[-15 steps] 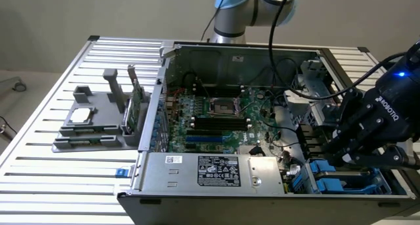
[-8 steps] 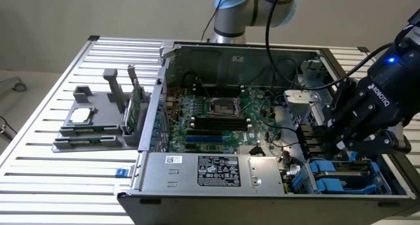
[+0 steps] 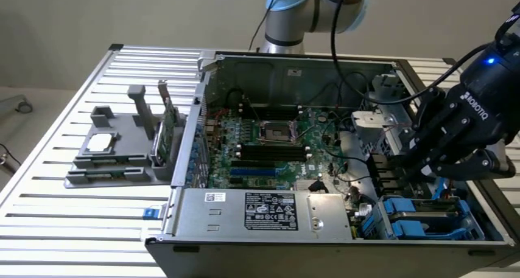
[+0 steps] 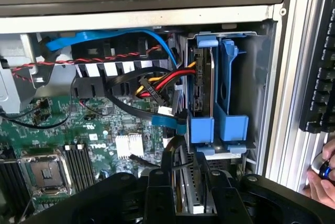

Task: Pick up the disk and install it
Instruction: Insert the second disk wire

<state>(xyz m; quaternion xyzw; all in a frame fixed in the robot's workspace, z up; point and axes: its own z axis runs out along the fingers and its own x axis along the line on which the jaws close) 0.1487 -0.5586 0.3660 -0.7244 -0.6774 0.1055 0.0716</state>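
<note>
The two black fingers (image 4: 157, 192) of the gripper (image 4: 187, 174) stand at a middling gap and hold nothing between them. From the wrist view metal of the computer below appears between them as a thin, silver-grey slab, ribbed along its narrow face, with a small white patch at its lower end. The gripper hangs near the drive cage (image 4: 261, 77), with the two upright blue carriers (image 4: 230, 124) seated there. Red, yellow and black cables (image 4: 157, 80) run to the nearer carrier. In the exterior view the cage (image 3: 471, 226) sits in a corner of the open computer case (image 3: 243, 250), next to the green motherboard (image 3: 268, 138). A person's hand (image 4: 322, 182) rests outside the case, on the slatted table (image 3: 49, 229).
</note>
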